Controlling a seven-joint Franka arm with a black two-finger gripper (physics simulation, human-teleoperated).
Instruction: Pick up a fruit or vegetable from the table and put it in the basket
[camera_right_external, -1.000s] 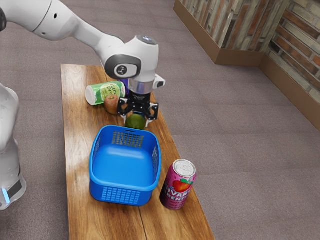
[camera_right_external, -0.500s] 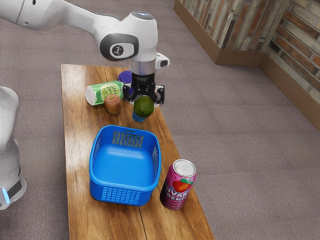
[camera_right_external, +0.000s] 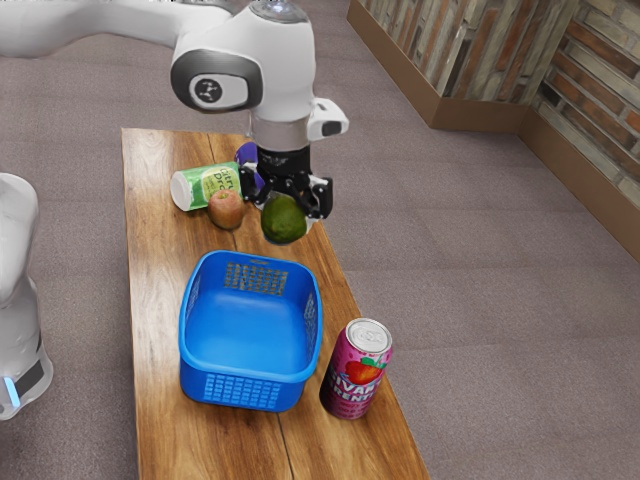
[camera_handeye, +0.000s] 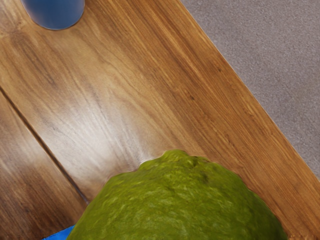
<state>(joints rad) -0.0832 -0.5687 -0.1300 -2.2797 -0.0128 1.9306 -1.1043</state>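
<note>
My black gripper (camera_right_external: 284, 212) is shut on a dark green, bumpy fruit that looks like an avocado (camera_right_external: 284, 220), held in the air above the table just beyond the basket's far rim. The same green fruit (camera_handeye: 180, 200) bulges large at the wrist view's lower edge. The blue basket (camera_right_external: 250, 370) stands upright on the wooden table, with nothing inside it. A reddish apple (camera_right_external: 226, 210) rests on the table near the far end, beside the green can.
A green and white can (camera_right_external: 205, 187) lies on its side next to the apple, with a purple object (camera_right_external: 249, 154) behind. A pink can (camera_right_external: 357, 370) stands close beside the basket, near the table's edge. A blue rounded object (camera_handeye: 55, 12) shows in the wrist view.
The green fruit has risen from the table with my gripper. In the last half second, both have shifted slightly back toward the exterior view's left and a little lower in that view.
</note>
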